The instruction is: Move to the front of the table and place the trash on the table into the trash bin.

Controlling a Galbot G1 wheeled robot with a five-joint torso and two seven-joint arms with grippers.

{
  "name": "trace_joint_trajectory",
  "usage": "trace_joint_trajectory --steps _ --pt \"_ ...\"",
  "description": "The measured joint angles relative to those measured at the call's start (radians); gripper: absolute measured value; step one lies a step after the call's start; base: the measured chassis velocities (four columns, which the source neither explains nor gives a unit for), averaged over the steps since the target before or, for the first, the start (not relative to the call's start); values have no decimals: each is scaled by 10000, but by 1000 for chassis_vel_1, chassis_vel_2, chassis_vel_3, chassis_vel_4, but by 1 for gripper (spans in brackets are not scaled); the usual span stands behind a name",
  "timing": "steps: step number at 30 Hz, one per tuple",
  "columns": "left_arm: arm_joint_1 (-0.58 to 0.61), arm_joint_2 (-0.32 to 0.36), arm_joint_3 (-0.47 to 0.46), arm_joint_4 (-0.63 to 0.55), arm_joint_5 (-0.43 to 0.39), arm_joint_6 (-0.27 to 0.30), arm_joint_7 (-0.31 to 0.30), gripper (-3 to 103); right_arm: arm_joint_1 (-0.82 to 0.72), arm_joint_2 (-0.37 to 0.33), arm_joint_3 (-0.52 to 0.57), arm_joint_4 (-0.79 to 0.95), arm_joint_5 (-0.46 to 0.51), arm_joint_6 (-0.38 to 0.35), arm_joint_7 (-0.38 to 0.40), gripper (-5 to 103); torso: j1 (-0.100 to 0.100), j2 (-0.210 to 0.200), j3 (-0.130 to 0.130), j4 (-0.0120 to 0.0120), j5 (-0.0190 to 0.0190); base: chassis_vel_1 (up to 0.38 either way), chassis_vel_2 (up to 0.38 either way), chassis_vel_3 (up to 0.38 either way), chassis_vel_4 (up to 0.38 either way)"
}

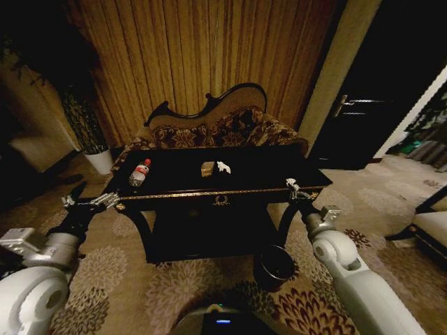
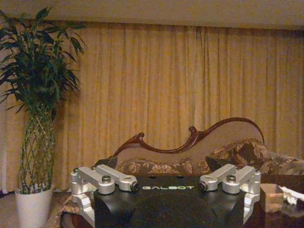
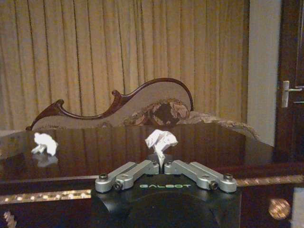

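Note:
The black table [image 1: 265, 174] with gold trim stands straight ahead. On its top lie a clear bottle [image 1: 140, 172] with a red cap at the left, a tan block [image 1: 207, 168] and a white paper scrap [image 1: 223, 167] in the middle. My right gripper [image 1: 293, 188] hovers at the table's front right corner. The right wrist view has the right gripper [image 3: 161, 166] shut on a crumpled white paper [image 3: 161, 140]. My left gripper [image 1: 98, 202] hangs off the front left corner, and the left gripper [image 2: 168, 186] is open and holds nothing. The round dark trash bin [image 1: 274, 283] sits on the carpet below the right gripper.
A carved-back patterned sofa [image 1: 230, 125] stands behind the table against the curtain. A tall plant in a white pot [image 1: 98, 159] is at the far left. A dark door [image 1: 363, 105] and a chair edge [image 1: 426, 223] are on the right. Patterned carpet surrounds the table.

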Motion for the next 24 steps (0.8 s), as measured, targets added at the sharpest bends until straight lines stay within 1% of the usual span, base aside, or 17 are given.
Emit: trace_joint_trajectory --steps 8,10,11,14,15,17,18,20,21,23,24 --pt "8 10 -52 -46 0 -24 -4 100 -104 218 -139 -389 -28 245 -129 1 -3 3 -2 0 -1 95 -104 -99 88" --pt "17 12 -67 -81 0 -25 -5 100 -247 418 -262 -948 -10 254 -253 1 -3 2 -2 -1 -1 20 -21 -27 13" --pt "17 12 -67 -81 0 -25 -5 100 -247 418 -262 -948 -10 254 -253 1 -3 2 -2 -1 -1 0 0 0 0" --pt "-17 9 -5 -85 -1 -25 -14 100 -276 685 -511 -2059 147 217 -267 1 4 -1 2 1 0 0 0 0 0" --pt "-17 9 -5 -85 -1 -25 -14 100 -276 685 -511 -2059 147 217 -267 1 4 -1 2 1 0 0 0 0 0" --pt "-27 7 60 -86 -2 -11 -30 100 -174 973 -677 -3240 -201 340 -521 1 8 -3 3 -1 0 0 0 0 0" --pt "-27 7 60 -86 -2 -11 -30 100 -174 973 -677 -3240 -201 340 -521 1 8 -3 3 -1 0 0 0 0 0" --pt "-26 24 62 -87 -2 -5 -42 100 181 1396 -770 -4682 -694 656 -844 1 7 -2 1 -2 -1 0 0 0 0" --pt "-26 24 62 -87 -2 -5 -42 100 181 1396 -770 -4682 -694 656 -844 1 7 -2 1 -2 -1 0 0 0 0" --pt "-27 49 13 -89 -5 -4 -55 100 560 1710 -849 -5939 -1045 959 -989 1 3 -1 1 1 1 0 0 0 0" --pt "-27 49 13 -89 -5 -4 -55 100 560 1710 -849 -5939 -1045 959 -989 1 3 -1 1 1 1 0 0 0 0"
